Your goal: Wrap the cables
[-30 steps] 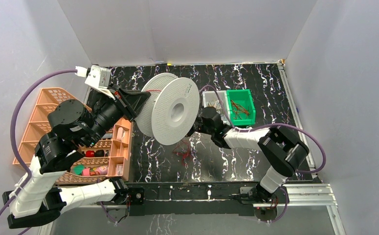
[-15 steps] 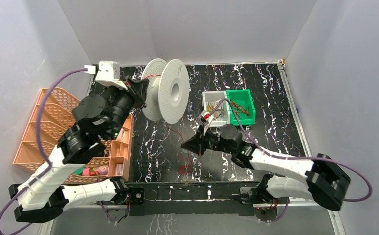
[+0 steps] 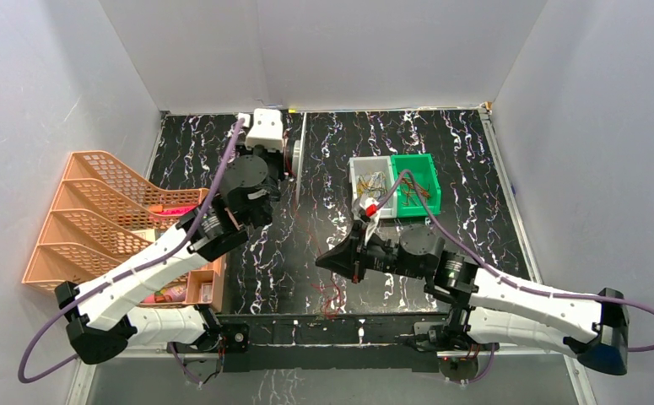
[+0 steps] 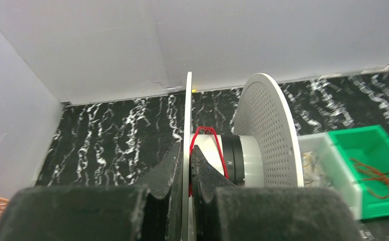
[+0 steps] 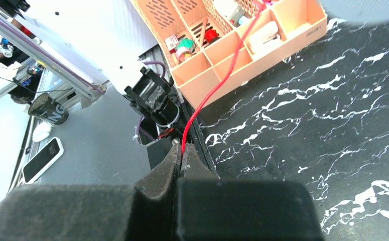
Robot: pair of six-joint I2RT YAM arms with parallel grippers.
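Note:
The cables are thin red wire. One strand (image 5: 216, 84) runs up from my right gripper (image 5: 182, 149), which is shut on it high over the table's near edge. A loose red tangle (image 3: 333, 297) lies on the black table just below that gripper (image 3: 321, 261). At the back, my left gripper (image 4: 186, 148) is shut on one flange of the white spool (image 4: 268, 120), one finger on each side of the disc. A red loop (image 4: 207, 130) lies over the spool's hub beside the fingers. From above the spool (image 3: 303, 135) shows edge-on by the left gripper (image 3: 294, 160).
A green bin (image 3: 416, 181) and a clear bin (image 3: 372, 181) of short wires stand at the back right of the black marbled table (image 3: 475, 211). An orange file rack (image 3: 95, 202) and an orange compartment tray (image 3: 209, 291) stand along the left. White walls close in on three sides.
My left arm has swung the spool toward the back wall and turned it edge-on. My right gripper has closed on the red strand and drawn back toward the table's near edge.

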